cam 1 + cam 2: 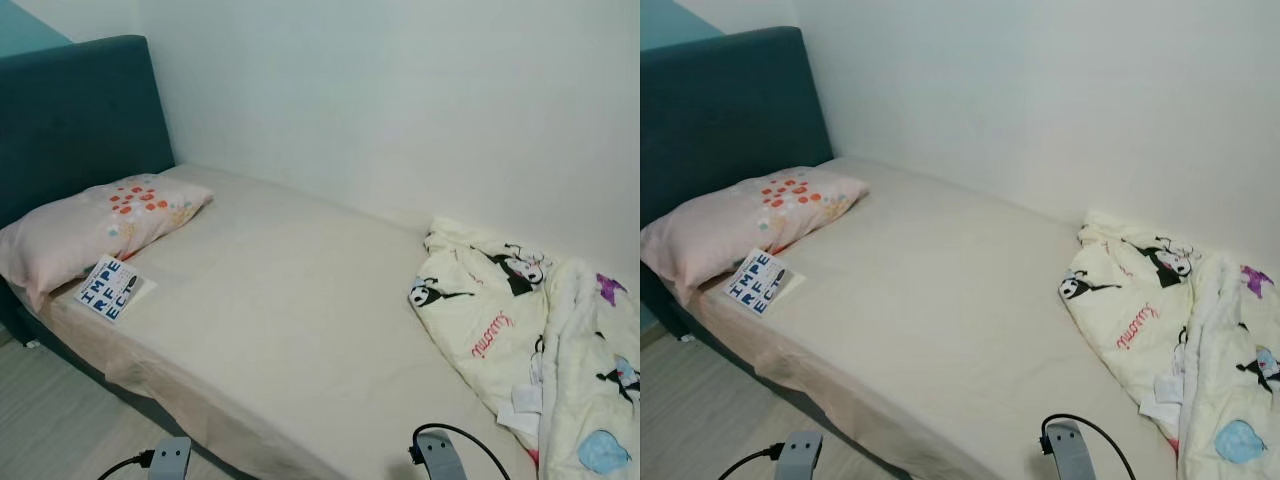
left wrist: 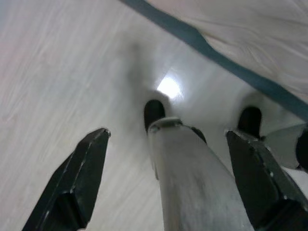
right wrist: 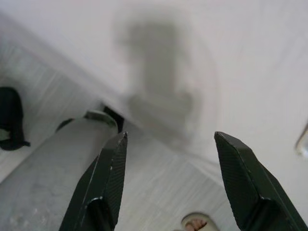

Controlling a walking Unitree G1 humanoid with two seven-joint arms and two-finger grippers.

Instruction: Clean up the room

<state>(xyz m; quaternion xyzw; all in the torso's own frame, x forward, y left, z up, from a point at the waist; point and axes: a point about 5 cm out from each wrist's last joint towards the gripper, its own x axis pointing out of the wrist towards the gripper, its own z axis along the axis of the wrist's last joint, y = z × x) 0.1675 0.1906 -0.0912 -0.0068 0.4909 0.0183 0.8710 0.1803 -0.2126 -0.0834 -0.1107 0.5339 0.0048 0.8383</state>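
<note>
A bed (image 1: 280, 330) with a beige sheet takes up most of the eye views. At its head lies a pink pillow (image 1: 90, 225) with red and orange flowers. Next to the pillow a white book with blue letters (image 1: 108, 288) lies flat on the sheet. A crumpled cream blanket (image 1: 520, 320) with cartoon prints is heaped at the right end. Both arms hang low in front of the bed. My left gripper (image 2: 168, 137) is open over the floor with nothing between its fingers. My right gripper (image 3: 171, 137) is open too and holds nothing.
A teal headboard (image 1: 70, 120) stands at the left and a white wall (image 1: 400, 100) runs behind the bed. Pale wood floor (image 1: 50, 410) lies at the bed's near side. My silver leg (image 2: 187, 183) and a person's toes (image 3: 195, 224) show near the floor.
</note>
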